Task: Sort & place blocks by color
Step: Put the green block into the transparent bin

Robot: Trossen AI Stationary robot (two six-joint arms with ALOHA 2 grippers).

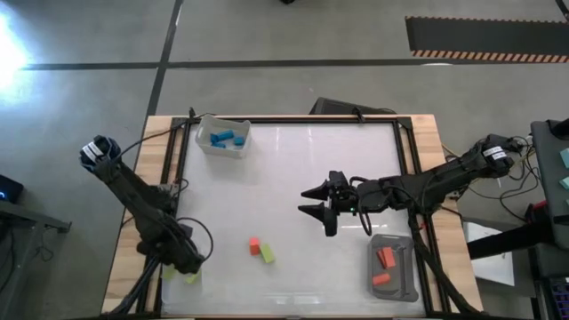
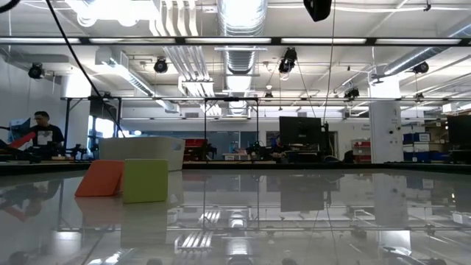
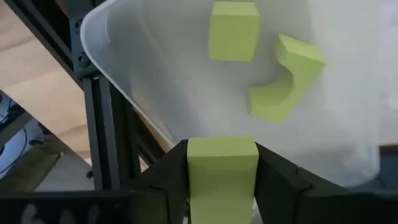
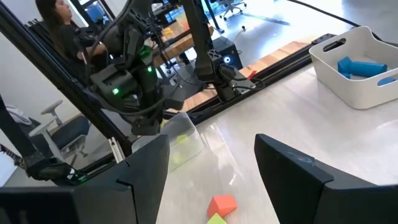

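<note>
Over the clear tray (image 3: 124, 56) at the table's near-left corner, we see the left gripper (image 3: 222, 180) clamping a yellow-green block (image 3: 222, 171); two more (image 3: 234, 31) lie inside. The right gripper (image 1: 313, 201) hovers mid-table, fingers spread. An orange block (image 1: 254, 244) touches a green one (image 1: 267, 254) nearby.

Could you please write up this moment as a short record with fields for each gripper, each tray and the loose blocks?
left gripper: over the clear tray at the table's near-left corner, a yellow-green block between its fingers
clear tray contents: two yellow-green blocks
right gripper: open, empty, above mid-table
white tray: far left, blue blocks
grey tray: near right, orange-red blocks
loose on table: one orange-red block touching one yellow-green block
</note>
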